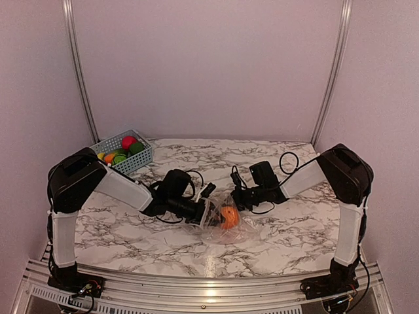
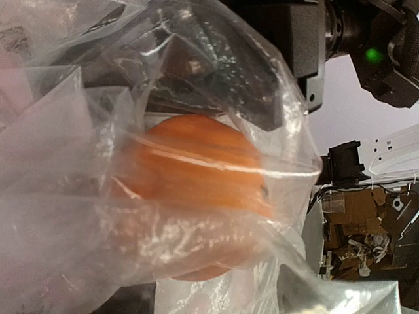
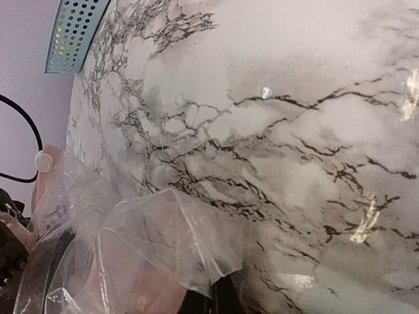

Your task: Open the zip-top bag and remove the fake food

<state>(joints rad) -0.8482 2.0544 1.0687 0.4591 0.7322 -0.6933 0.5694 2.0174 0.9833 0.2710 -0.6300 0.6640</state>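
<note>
The clear zip-top bag [image 1: 217, 227] hangs between my two grippers over the middle of the marble table. One piece of fake food, an orange [image 1: 228, 216], is inside it. My left gripper [image 1: 205, 213] is open at the bag's left side. In the left wrist view the bag [image 2: 65, 163] covers its fingers, with the orange [image 2: 196, 163] pressed close behind the plastic. My right gripper [image 1: 241, 198] is shut on the bag's right edge. In the right wrist view its dark fingers [image 3: 219, 304] pinch the plastic [image 3: 150, 242] just above the table.
A blue lattice basket [image 1: 143, 161] stands at the back left, holding a red fruit [image 1: 128, 141], a green piece [image 1: 136, 148] and other fake food. Its corner shows in the right wrist view [image 3: 72, 33]. Cables trail from both wrists near the bag.
</note>
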